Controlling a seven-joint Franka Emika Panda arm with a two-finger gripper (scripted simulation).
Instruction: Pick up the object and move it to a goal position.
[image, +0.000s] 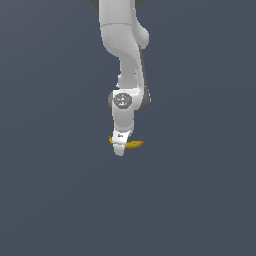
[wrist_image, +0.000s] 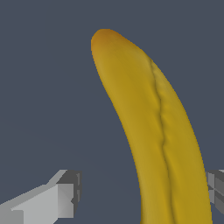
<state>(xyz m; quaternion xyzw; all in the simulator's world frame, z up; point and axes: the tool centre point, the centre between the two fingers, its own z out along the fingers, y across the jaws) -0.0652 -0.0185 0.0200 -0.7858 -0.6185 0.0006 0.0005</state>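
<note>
The object is a curved yellow banana (wrist_image: 148, 122), and it fills much of the wrist view, its darker orange-brown end pointing away from the fingers. My gripper (wrist_image: 142, 192) is open and straddles it. One finger (wrist_image: 65, 192) stands well clear of the peel. The other finger (wrist_image: 216, 190) is right at the banana's edge. In the exterior view the gripper (image: 119, 148) is lowered over the banana (image: 134, 145). The yellow body sticks out toward the exterior view's right. A small greenish tip shows on the other side of the fingers.
The white arm (image: 122, 50) comes down from the top centre of the exterior view. A plain dark grey-blue floor (image: 50, 175) lies all around.
</note>
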